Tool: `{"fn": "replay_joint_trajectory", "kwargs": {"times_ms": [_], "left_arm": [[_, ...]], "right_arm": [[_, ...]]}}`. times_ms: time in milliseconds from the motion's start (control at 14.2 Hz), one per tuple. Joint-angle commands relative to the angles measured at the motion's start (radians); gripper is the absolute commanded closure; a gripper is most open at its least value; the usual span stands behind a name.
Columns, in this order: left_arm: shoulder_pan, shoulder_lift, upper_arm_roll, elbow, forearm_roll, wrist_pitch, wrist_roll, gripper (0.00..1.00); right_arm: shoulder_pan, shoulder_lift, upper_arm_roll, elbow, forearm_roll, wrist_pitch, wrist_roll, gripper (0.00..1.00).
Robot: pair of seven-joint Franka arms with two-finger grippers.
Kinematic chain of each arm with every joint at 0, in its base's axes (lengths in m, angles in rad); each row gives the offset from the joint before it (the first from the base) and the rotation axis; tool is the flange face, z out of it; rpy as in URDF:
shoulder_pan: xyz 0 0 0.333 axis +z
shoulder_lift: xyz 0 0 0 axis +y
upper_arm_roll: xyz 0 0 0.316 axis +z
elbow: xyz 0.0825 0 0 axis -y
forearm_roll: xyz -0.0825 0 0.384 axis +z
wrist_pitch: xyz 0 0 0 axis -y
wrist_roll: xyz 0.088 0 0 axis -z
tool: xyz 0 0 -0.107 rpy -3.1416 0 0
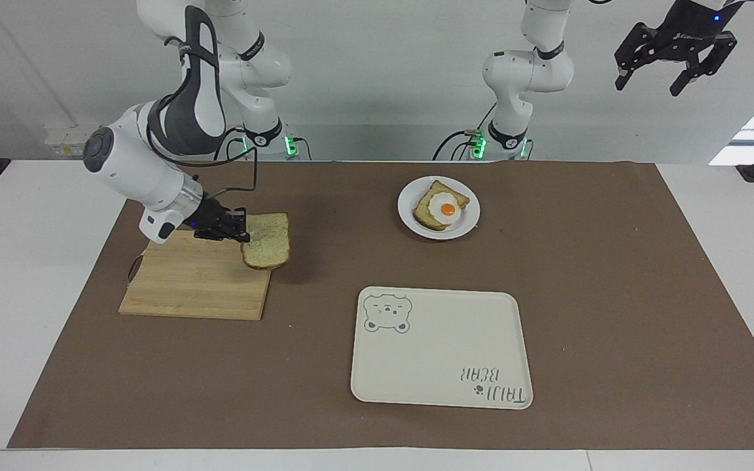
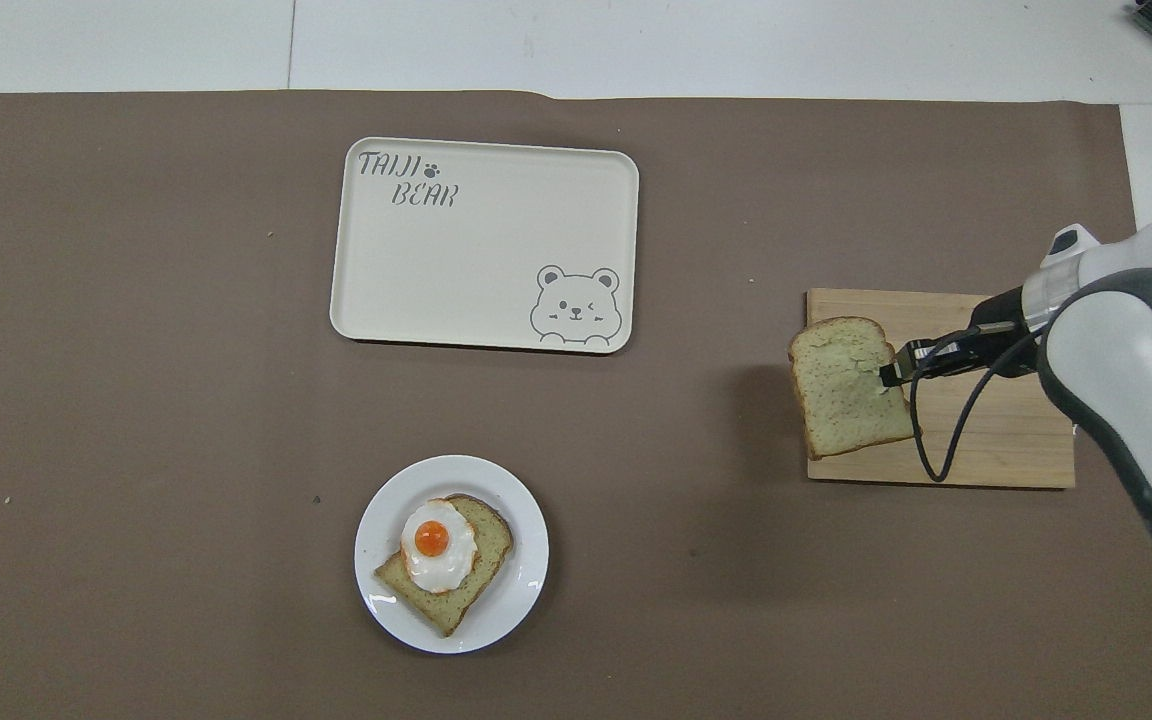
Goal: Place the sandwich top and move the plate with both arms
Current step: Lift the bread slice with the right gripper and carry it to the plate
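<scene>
The sandwich top [image 1: 268, 241], a plain speckled slice, hangs tilted in the air over the edge of the wooden cutting board [image 1: 194, 288] on the side toward the plate. My right gripper [image 1: 241, 234] is shut on the slice's edge. In the overhead view the gripper [image 2: 891, 375] holds the slice [image 2: 848, 390] over that edge of the board [image 2: 996, 440]. The small white plate [image 1: 410, 216] lies near the robots and bears a bread slice with a fried egg [image 1: 446, 209]; the overhead view shows the plate too [image 2: 526, 560]. My left gripper [image 1: 650, 82] waits open, raised high off the left arm's end of the table.
A cream rectangular tray with a bear drawing [image 1: 442, 353] lies farther from the robots than the plate; it also shows in the overhead view [image 2: 476, 260]. A brown mat covers the table.
</scene>
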Motion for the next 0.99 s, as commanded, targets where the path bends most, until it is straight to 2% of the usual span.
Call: {"fn": "replay_joint_trajectory", "kwargs": {"times_ms": [0, 636, 918], "left_arm": [[0.004, -0.024, -0.006, -0.030, 0.009, 0.010, -0.007, 0.00], [0.004, -0.024, -0.006, -0.032, 0.010, 0.010, -0.007, 0.00], [0.004, -0.024, -0.006, -0.030, 0.009, 0.010, -0.007, 0.00]], "right_arm": [[-0.003, -0.015, 0.056, -0.008, 0.018, 0.006, 0.075, 1.00], [0.279, -0.038, 0.063, -0.034, 0.010, 0.117, 0.383, 1.00], [0.403, -0.026, 0.064, -0.071, 0.025, 0.224, 0.524, 1.00]]}}
